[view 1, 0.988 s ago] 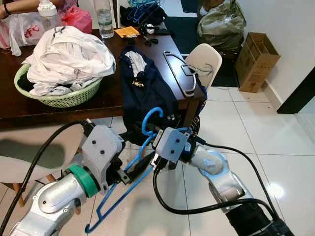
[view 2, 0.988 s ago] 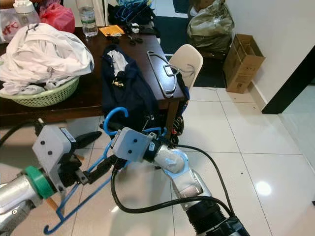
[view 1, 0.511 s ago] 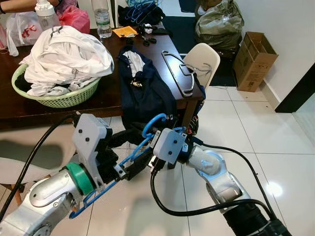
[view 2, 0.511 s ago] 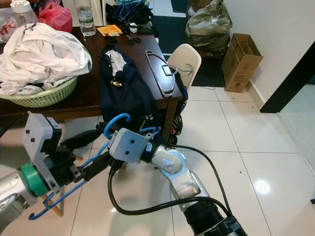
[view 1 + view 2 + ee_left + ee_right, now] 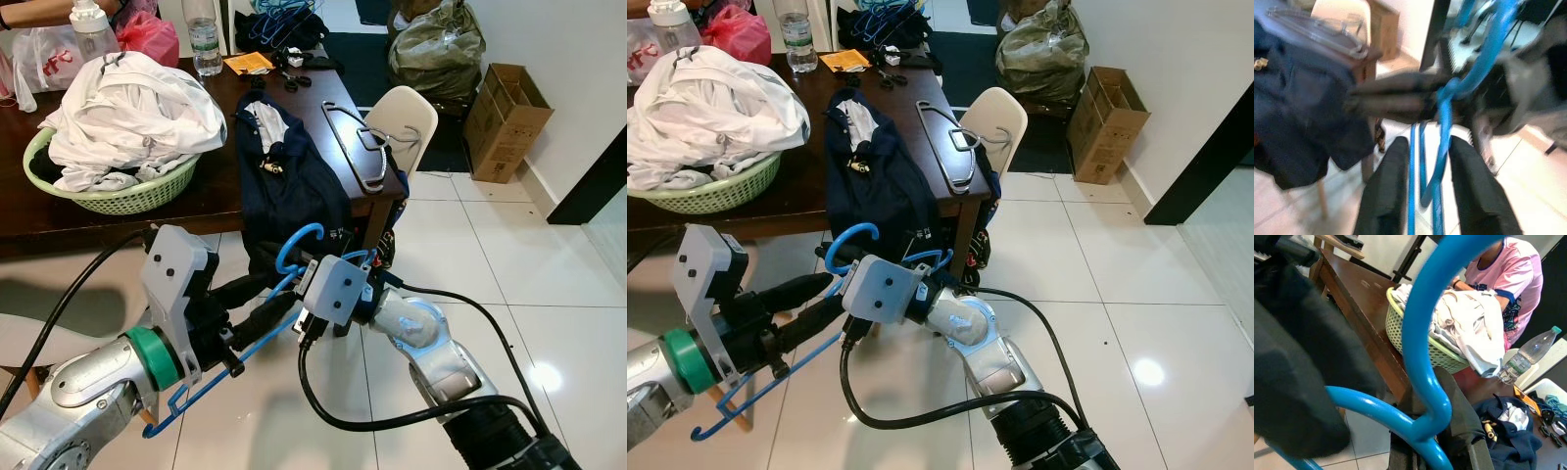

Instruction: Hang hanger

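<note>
**Blue hanger held by the right end effector**

While the head views show the blue hanger (image 5: 263, 323) gripped at its neck by the right end effector (image 5: 306, 279), the left wrist view shows the left end effector (image 5: 1429, 161) straddling its bars, open, not gripping it.

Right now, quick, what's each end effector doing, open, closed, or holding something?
Left end effector: open around the blue hanger, not gripping it.
Right end effector: closed on the same blue hanger, at the neck below its hook.

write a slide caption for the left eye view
The right gripper holds a blue hanger, the left open around it, beside a table draped with a navy shirt.
</note>
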